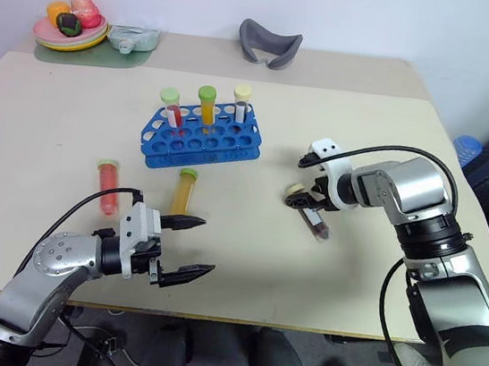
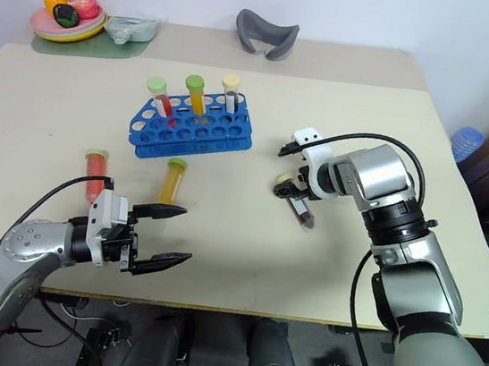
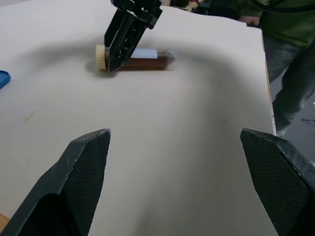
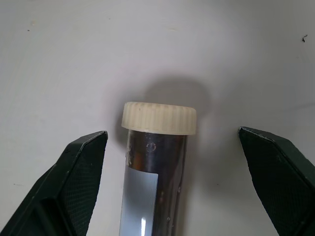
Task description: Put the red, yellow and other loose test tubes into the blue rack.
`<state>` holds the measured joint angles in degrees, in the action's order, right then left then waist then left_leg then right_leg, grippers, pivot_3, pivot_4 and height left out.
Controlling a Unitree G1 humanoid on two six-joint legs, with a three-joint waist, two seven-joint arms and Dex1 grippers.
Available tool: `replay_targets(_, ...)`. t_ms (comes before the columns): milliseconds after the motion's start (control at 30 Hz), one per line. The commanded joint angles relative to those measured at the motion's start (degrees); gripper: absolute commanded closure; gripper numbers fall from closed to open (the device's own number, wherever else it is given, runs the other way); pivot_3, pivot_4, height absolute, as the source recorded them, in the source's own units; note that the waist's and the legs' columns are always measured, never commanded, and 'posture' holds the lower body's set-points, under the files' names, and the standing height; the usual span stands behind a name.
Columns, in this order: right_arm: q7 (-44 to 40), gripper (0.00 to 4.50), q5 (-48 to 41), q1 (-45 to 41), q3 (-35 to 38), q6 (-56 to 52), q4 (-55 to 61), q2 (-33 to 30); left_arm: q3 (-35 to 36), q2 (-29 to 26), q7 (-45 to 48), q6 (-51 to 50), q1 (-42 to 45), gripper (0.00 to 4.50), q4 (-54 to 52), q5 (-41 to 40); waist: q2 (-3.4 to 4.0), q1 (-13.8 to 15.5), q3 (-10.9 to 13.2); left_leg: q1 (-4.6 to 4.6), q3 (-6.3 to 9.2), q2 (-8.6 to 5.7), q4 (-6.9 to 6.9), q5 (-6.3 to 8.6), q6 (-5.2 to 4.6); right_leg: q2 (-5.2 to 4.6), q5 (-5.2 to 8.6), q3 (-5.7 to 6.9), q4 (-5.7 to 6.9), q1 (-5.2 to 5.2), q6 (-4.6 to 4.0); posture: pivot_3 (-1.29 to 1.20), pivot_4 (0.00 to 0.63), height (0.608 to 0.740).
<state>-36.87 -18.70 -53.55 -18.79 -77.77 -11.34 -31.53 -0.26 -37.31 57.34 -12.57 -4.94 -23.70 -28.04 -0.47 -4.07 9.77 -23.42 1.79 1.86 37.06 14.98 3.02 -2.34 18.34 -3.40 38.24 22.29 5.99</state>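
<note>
Three loose test tubes lie on the table (image 1: 45, 121): the dark brown tube (image 4: 155, 177) between the spread fingers of the right gripper (image 1: 307, 202), ungrasped; the orange-yellow tube (image 1: 184, 190) and red tube (image 1: 108, 185) just beyond the left gripper (image 1: 189, 246), released and empty. Three more tubes stand in the one blue rack (image 1: 201, 138), beyond both grippers.

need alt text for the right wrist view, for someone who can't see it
A dark brown test tube with a ribbed cream cap lies on a pale table, centred between the two open black fingers of the right pincer, which do not touch it. A white label band wraps part of the tube below the cap.
</note>
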Motion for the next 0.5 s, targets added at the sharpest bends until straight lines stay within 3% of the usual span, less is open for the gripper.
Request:
replay_targets(33,-1.3,0.15,-1.0,0.3,-1.1,-0.8,0.9,1.9,0.9,-0.3,0.3,0.4,-0.6,0.22,-1.4,-0.7,0.0,0.0,0.0,0.0,0.0,0.0,0.0,0.0,0.0,0.0,0.0,0.0,0.0,0.0,0.0,0.0,0.15,0.74)
replay_targets(500,-2.8,0.15,-0.6,1.5,-3.2,-0.1,3.4,0.0,0.7,-0.1,0.5,1.2,-1.1,0.22,-1.1,-0.5,0.0,0.1,0.0,0.0,-0.01,0.0,-0.02,0.0,0.0,-0.01,0.0,0.0,-0.01,0.0,0.0,0.0,0.15,0.74)
